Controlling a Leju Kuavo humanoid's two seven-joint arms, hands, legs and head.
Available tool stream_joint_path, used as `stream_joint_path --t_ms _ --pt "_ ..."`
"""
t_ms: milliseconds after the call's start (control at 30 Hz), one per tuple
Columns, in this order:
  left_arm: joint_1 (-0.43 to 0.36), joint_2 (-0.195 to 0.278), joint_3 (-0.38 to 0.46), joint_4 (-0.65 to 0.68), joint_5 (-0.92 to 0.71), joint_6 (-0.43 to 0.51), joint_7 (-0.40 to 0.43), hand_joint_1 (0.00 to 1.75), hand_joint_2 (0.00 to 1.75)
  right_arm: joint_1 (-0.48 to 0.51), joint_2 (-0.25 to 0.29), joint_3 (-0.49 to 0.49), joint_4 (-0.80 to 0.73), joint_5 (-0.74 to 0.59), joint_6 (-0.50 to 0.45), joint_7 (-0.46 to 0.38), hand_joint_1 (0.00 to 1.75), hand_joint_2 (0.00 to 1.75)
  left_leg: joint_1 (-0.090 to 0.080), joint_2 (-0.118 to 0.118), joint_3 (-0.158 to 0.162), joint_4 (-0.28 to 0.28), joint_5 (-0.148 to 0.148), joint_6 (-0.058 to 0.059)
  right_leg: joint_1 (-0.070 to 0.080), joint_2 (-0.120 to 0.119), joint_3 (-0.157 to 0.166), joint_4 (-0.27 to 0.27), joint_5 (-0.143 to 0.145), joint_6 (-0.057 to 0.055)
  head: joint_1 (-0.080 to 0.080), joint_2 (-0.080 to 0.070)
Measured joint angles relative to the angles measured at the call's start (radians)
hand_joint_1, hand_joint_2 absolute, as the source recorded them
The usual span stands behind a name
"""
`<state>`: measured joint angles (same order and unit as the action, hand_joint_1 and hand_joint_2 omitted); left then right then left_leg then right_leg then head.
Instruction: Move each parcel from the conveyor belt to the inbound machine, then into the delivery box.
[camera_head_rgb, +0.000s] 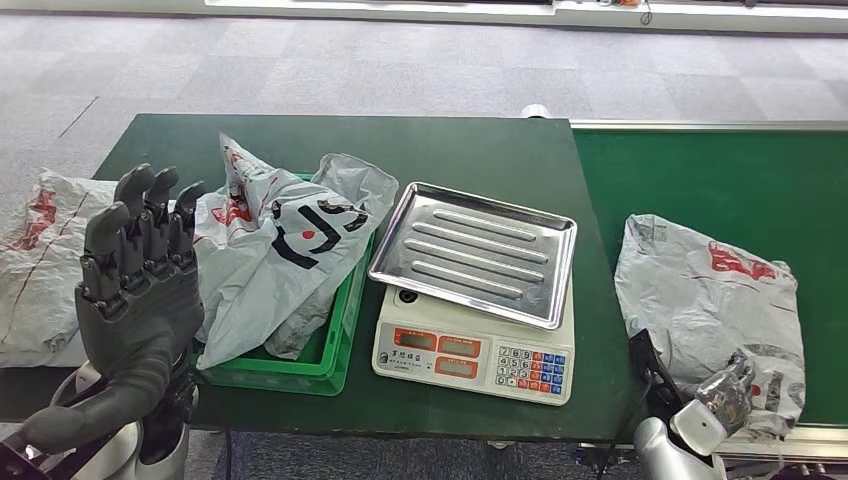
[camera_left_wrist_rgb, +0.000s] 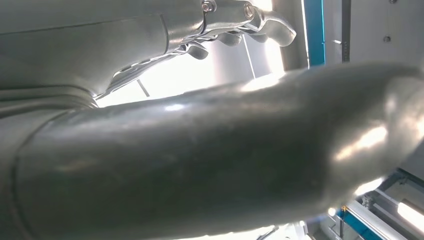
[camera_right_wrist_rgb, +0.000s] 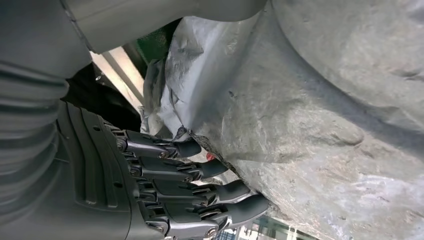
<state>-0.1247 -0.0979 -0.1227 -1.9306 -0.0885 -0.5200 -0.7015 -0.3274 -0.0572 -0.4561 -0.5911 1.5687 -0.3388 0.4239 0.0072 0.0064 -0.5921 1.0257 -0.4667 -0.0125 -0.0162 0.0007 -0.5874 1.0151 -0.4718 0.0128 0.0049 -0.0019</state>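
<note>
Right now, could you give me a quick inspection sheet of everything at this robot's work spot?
Surface: dark green table on the left, green conveyor belt on the right.
Job's things: grey parcel lying on the belt; scale with a bare steel tray; green crate holding crumpled grey parcels.
Clutter: another grey bag at the table's left edge.
Hands: left hand raised, fingers apart, holding nothing; right hand at the belt parcel's near edge, fingers at its underside, thumb over it; grip not certain.
Cables: a dark cable hangs below the table edge.
Surroundings: grey carpet floor.
</note>
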Motion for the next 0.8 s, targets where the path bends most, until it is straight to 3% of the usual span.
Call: stream_joint_path --t_ms 367,500,800 --pt "-0.016 -0.009 0.001 0.000 -0.011 -0.001 0.000 0.00 0.00 -0.081 0.000 -0.040 0.161 0.000 0.036 -0.013 0.04 1.75 0.002 0.009 0.015 0.000 -0.005 0.001 0.001 0.007 0.012 -0.002 -0.001 0.000 0.000 0.000" --pt "-0.017 -0.010 0.001 0.000 -0.014 -0.001 0.000 0.00 0.00 -0.090 0.000 -0.048 0.181 -0.002 0.041 -0.018 1.75 1.75 0.002 0.010 0.019 0.000 -0.005 0.001 0.002 0.007 0.016 -0.002 -0.001 0.000 0.000 0.000" --pt "-0.018 -0.012 0.008 0.000 -0.038 0.004 0.000 0.00 0.00 -0.092 -0.002 -0.056 0.187 0.003 -0.026 -0.052 1.75 1.75 0.002 0.009 0.019 0.000 -0.004 0.000 0.002 0.006 0.018 -0.002 0.000 0.000 0.000 0.000"
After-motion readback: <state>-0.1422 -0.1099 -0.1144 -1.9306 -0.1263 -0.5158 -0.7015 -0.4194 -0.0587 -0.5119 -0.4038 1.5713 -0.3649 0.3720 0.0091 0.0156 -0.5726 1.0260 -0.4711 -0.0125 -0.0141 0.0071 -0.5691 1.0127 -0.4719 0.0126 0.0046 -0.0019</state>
